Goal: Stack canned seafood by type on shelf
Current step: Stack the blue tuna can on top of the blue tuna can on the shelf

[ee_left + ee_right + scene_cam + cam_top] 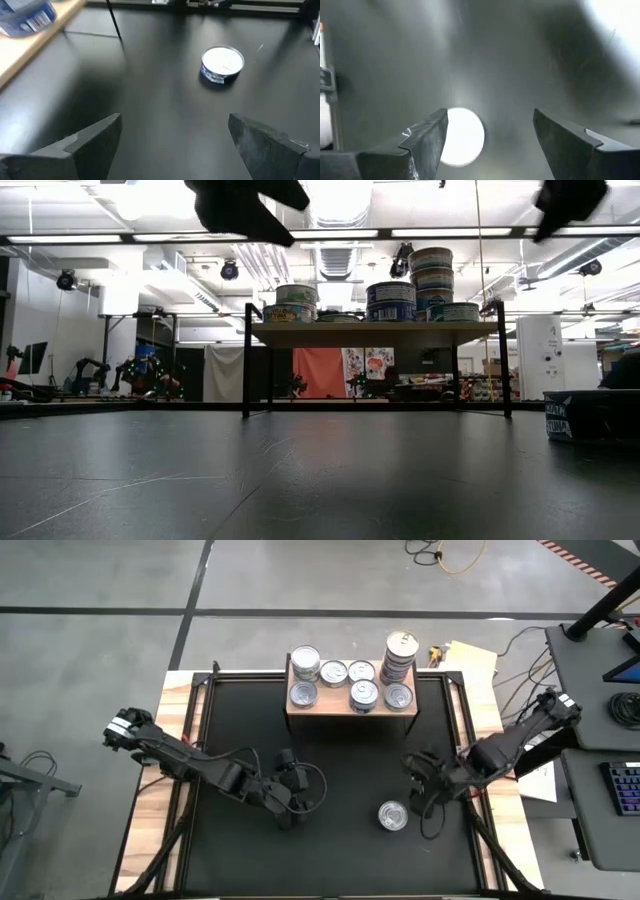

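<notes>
While the left tool is idling wide, the right tool is hanging parted beside the lone silver-topped round tin.

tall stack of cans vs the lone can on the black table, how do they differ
The tall stack stands on the wooden shelf, several cans piled up; the lone can sits by itself on the black table, below the shelf in the high view. The stack has cans beside it; the lone can has none. Both show round silver tops.
</notes>
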Tool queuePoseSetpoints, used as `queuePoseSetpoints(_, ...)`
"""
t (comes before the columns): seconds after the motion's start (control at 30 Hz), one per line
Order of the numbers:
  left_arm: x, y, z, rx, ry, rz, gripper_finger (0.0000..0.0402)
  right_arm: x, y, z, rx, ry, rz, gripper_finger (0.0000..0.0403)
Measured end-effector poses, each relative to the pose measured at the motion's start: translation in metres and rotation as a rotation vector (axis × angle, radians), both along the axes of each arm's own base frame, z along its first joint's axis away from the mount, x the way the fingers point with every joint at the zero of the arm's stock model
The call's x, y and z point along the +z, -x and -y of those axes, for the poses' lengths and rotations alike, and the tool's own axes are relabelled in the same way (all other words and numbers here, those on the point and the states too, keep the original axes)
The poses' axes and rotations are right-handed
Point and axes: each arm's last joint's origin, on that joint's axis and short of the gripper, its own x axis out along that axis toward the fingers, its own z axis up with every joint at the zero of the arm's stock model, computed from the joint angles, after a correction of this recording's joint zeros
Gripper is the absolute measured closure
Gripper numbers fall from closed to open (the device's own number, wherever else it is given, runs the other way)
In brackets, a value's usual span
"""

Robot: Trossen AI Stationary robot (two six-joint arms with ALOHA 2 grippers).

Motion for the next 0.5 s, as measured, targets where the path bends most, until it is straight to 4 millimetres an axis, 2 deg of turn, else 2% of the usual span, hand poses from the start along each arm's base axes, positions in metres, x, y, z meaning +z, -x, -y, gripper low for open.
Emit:
queuePoseSetpoints(0.27, -0.019, -0.01, 0.012, -0.019, 0.006, -0.023, 0.0051, -0.045, 0.017, -0.013, -0.091, -0.05, -0.099, 0.0138)
queuePoseSetpoints(0.5, -0.039, -0.023, 0.025, -0.082, -0.003, -0.024, 0.0051, -0.075, 0.021, -0.021, -0.115, -0.076, -0.057, 0.0155)
